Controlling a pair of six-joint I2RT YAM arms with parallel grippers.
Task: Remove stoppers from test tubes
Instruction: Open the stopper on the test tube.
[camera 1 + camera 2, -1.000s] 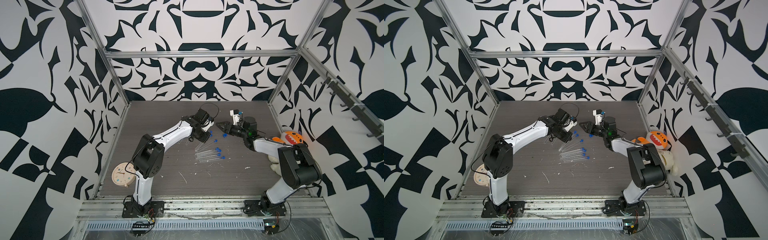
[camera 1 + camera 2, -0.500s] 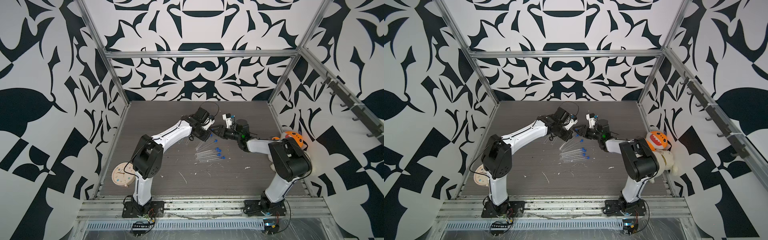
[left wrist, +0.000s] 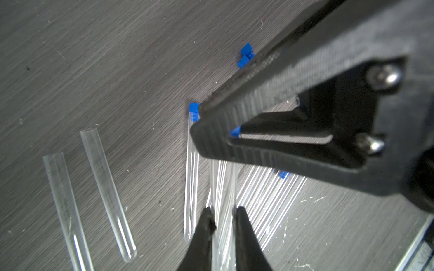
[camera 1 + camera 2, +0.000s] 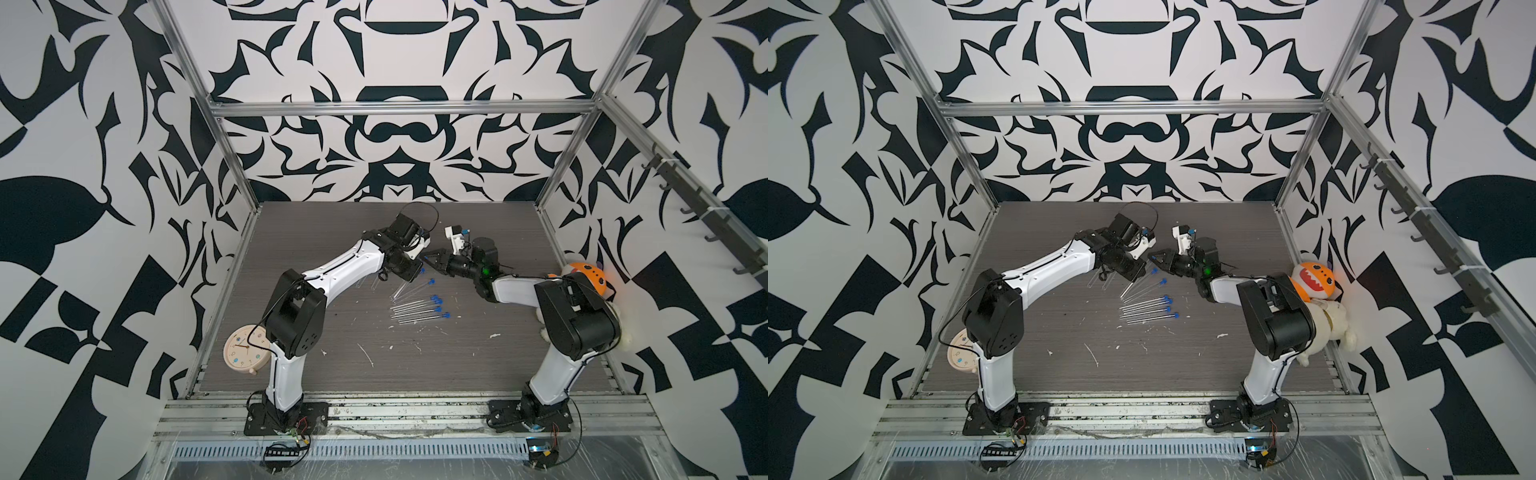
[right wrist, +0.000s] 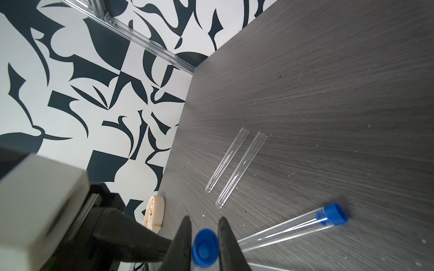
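Left hand (image 3: 222, 211): fingers clamped tight on a slim clear test tube (image 3: 223, 185), gripped on its body and held off the dark grey wood-grain desk (image 4: 332, 232).

Right hand (image 5: 203, 220): fingers pinched in on a bright blue plug-shaped stopper (image 5: 205, 248) at that tube's mouth, each finger touching the cap's side. Cannot tell whether the cap is fully seated.

In both top views the two hands meet tip to tip above the rear-middle of the desk.

Beside them, toward the left arm: two uncapped clear tubes (image 5: 240, 170) lying flat, side by side, near parallel, not touching.

Near the right hand: one capped clear tube (image 5: 281, 230) flat on the desk.

Two loose blue caps (image 3: 243, 62) lie together on the desk.

Closer to the arm bases: a row of capped tubes (image 4: 415, 309), roughly parallel, blue ends toward the right arm.

Outer edges: a round cream alarm clock (image 4: 243, 351) by the left arm's base, and an orange-headed plush toy (image 4: 1312, 282) against the right wall.
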